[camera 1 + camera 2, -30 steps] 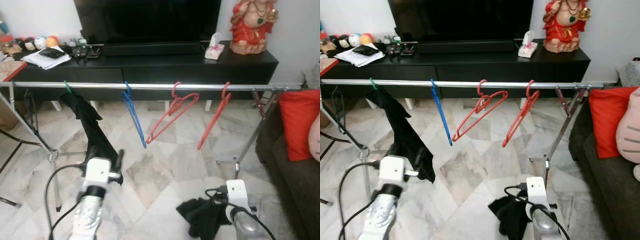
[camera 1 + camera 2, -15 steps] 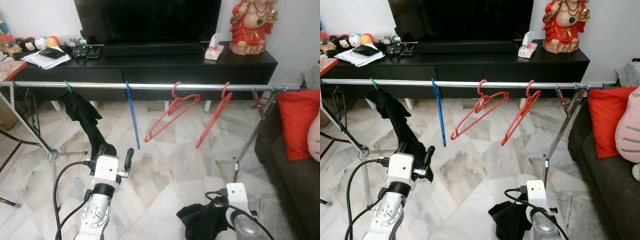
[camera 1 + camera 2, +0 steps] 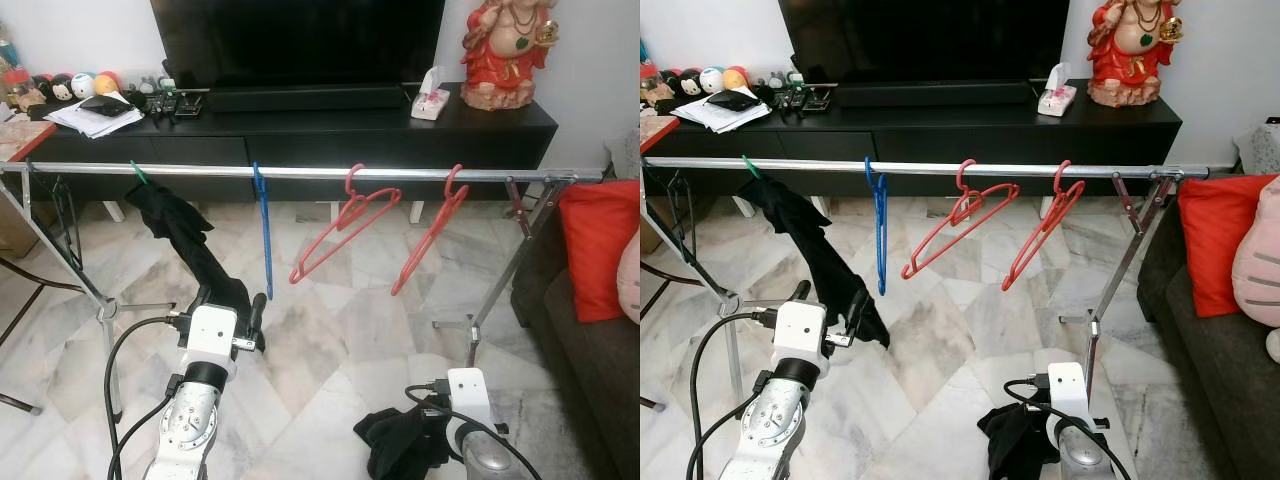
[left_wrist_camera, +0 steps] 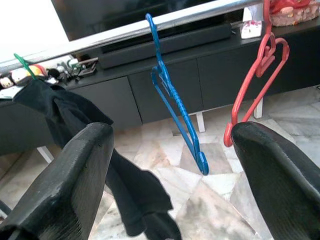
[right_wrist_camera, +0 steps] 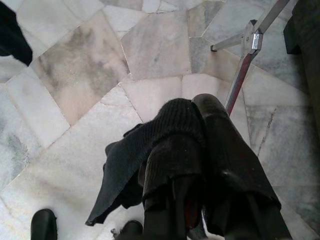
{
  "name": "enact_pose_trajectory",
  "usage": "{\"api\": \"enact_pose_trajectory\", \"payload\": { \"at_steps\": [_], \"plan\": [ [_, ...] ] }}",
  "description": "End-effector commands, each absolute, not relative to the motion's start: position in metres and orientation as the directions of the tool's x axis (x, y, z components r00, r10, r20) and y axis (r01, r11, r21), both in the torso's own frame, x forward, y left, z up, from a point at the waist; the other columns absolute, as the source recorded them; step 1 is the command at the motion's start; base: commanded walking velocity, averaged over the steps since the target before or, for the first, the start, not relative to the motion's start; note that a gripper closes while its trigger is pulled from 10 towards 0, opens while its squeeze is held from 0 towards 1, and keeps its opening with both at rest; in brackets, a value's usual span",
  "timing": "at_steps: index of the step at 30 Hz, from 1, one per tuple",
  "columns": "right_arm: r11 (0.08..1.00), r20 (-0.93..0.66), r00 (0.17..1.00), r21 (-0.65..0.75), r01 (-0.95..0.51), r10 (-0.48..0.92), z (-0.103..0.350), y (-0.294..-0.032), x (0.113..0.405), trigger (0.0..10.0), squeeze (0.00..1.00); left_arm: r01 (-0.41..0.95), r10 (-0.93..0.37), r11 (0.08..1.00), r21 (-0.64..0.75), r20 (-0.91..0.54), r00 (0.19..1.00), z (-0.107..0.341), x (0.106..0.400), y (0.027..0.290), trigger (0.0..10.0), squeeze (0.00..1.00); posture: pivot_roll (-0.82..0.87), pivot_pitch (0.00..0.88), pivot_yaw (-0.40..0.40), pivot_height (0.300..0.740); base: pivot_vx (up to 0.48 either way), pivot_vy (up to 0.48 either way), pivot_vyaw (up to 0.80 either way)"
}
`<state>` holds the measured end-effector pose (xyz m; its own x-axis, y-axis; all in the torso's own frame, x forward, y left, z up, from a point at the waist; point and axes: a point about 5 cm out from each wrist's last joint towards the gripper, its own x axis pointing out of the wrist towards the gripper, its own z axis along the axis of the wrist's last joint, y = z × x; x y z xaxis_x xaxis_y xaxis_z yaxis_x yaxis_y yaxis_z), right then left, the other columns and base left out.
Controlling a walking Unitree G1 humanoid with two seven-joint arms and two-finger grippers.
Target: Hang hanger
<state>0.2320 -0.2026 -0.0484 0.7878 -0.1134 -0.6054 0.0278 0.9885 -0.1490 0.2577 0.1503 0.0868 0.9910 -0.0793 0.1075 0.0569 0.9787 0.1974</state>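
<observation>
A silver clothes rail (image 3: 300, 173) spans a marble-tiled living room floor (image 3: 330, 350) in front of a long black TV console (image 3: 300, 135), carrying four hangers in a row. At the rail's nine o'clock end, a green hanger (image 3: 137, 175) bears a black garment (image 3: 190, 250) that drapes down and toward the robot. Next along hangs a blue hanger (image 3: 264, 230), seen nearly edge-on, then a red hanger (image 3: 345, 235) tilted with its lower end toward seven o'clock, and a second red hanger (image 3: 430, 240) near the rail's three o'clock end, hooked just short of the angled support leg (image 3: 500, 270). The left gripper (image 3: 235, 315) sits low at about seven o'clock in the head views, its two black fingers (image 4: 75, 185) spread wide apart and holding nothing; the wrist view looks between them at the blue hanger, with the dark garment hanging just beside the left finger. Whether the cloth touches the gripper cannot be told. The right gripper (image 5: 200, 150) hangs low at about five o'clock, its fingers closed together on a black cloth (image 5: 145, 150) that wraps over them and trails toward the floor. A black television (image 3: 300, 45) stands on the console with a red-robed figurine (image 3: 503, 50) and a tissue box (image 3: 430, 100) at its one o'clock side, and papers (image 3: 95, 115) and small round toys (image 3: 70, 85) at its eleven o'clock end. A dark sofa (image 3: 590, 370) with a red cushion (image 3: 598, 245) sits at three o'clock.
</observation>
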Motion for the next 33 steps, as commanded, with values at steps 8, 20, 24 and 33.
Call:
{"api": "enact_pose_trajectory", "payload": {
  "at_steps": [8,20,24,33],
  "plan": [
    [0.990,-0.586,0.802,-0.139,0.040,-0.115,-0.0450,-0.2003,0.2370,10.0,0.00,0.069,-0.091,0.980,0.185,0.111,0.990,0.0923,0.2598,0.1499,10.0,0.00,-0.11,0.000,0.046,0.740,0.266,0.000,0.00],
    [0.989,-0.575,0.810,-0.142,0.041,-0.116,-0.0434,-0.2003,0.2388,10.0,0.00,0.084,-0.105,0.979,0.183,0.106,0.989,0.0933,0.2605,0.1480,10.0,0.00,-0.11,0.000,0.049,0.740,0.295,0.000,0.00],
    [0.989,-0.573,0.811,-0.144,0.042,-0.117,-0.0429,-0.2011,0.2393,10.0,0.00,0.087,-0.108,0.979,0.183,0.106,0.988,0.0935,0.2607,0.1475,10.0,0.00,-0.11,0.000,0.049,0.740,0.303,0.000,0.00],
    [0.989,-0.564,0.818,-0.141,0.038,-0.111,-0.0406,-0.1987,0.2431,10.0,0.00,0.095,-0.114,0.978,0.185,0.099,0.988,0.0930,0.2610,0.1472,10.0,0.00,-0.11,0.000,0.048,0.740,0.300,0.000,0.00]
  ]
}}
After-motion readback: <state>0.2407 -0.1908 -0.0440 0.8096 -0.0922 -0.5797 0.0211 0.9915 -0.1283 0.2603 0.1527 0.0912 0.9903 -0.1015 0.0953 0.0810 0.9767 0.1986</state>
